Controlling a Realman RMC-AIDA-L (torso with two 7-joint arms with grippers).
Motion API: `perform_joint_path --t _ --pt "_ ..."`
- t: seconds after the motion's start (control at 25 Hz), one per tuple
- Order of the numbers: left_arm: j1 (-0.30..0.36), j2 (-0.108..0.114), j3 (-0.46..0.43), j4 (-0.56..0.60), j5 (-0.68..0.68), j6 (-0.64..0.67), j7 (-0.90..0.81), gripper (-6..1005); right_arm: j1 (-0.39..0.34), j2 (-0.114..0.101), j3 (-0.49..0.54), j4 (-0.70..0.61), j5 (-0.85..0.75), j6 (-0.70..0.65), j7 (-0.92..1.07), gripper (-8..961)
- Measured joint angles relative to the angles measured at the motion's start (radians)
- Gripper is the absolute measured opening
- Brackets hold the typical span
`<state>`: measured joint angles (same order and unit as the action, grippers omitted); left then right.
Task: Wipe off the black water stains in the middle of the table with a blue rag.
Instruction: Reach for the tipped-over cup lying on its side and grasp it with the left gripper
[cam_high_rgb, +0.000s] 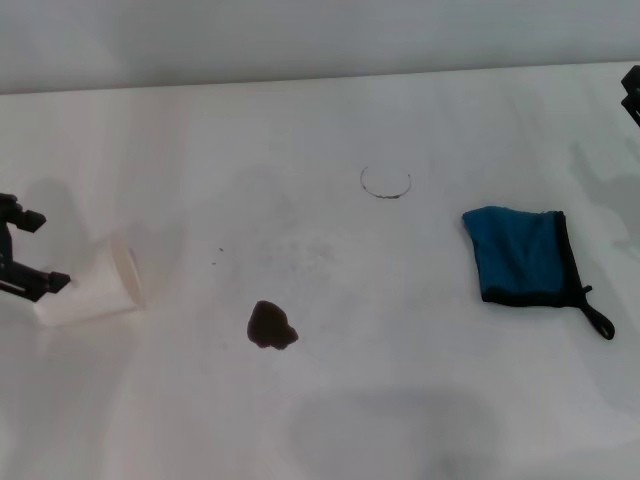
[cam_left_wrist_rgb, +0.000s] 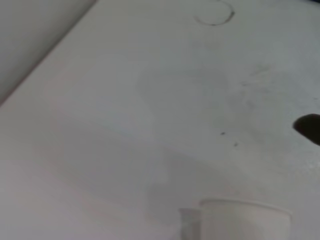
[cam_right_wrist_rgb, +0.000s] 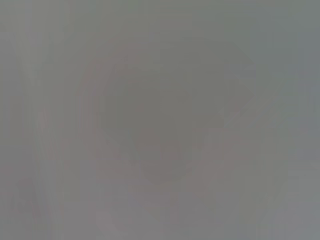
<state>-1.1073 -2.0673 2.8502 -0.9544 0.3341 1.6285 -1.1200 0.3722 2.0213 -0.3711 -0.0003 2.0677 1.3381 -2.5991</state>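
The blue rag (cam_high_rgb: 522, 256) lies folded on the right side of the white table (cam_high_rgb: 330, 430), its black loop towards the front right. The black water stains are a brownish-black blob (cam_high_rgb: 271, 327) in the middle front and a thin ring outline (cam_high_rgb: 386, 182) farther back. Both show in the left wrist view, blob (cam_left_wrist_rgb: 309, 128) and ring (cam_left_wrist_rgb: 214, 13). My left gripper (cam_high_rgb: 36, 250) is at the left edge, open, right beside a pale paper cup (cam_high_rgb: 92, 287). Only a tip of my right gripper (cam_high_rgb: 632, 95) shows at the far right edge, well behind the rag.
The paper cup lies on its side at the left, its rim towards the blob; its rim also shows in the left wrist view (cam_left_wrist_rgb: 245, 207). Tiny grey specks (cam_high_rgb: 216, 256) dot the table between cup and ring. The right wrist view shows only blank grey.
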Motion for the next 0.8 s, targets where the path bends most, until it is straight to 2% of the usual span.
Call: perform_joint_path --t 0.4,0.8 --pt "0.018 -0.004 -0.001 0.060 0.008 -0.078 0.019 883 -0.008 0.000 0.000 0.010 0.000 0.025 -0.001 864" --pt "0.026 -0.007 -0.002 0.172 0.002 -0.155 0.025 884 -0.010 -0.003 0.000 0.010 0.000 0.033 0.001 864"
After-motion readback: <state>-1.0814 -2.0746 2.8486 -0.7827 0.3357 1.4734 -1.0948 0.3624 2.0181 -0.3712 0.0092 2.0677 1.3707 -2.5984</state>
